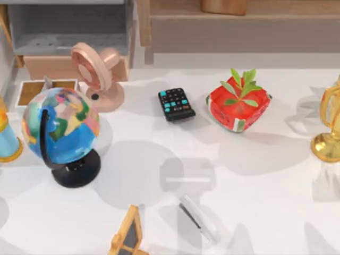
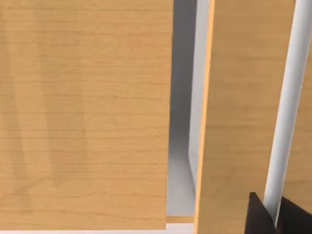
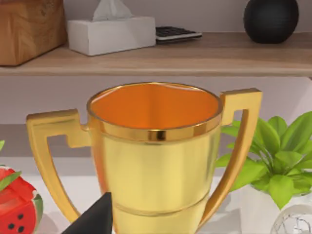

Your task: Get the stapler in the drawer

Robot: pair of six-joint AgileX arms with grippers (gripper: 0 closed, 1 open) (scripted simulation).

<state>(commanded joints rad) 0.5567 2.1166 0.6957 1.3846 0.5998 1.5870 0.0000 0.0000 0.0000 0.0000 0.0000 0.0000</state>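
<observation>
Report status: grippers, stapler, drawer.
Stapler flat on table front, ungripped. Drawer at my left gripper. Globe crowds the route.

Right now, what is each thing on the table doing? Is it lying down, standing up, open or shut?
stapler: lying flat near the front edge, untouched.
drawer: partly open, grey inside showing, at my left gripper.
globe: upright on its black stand.
remote: lying flat, buttons up.
fan: upright.
watermelon pot: upright, green plant in it.
trophy: upright, cup empty.
</observation>
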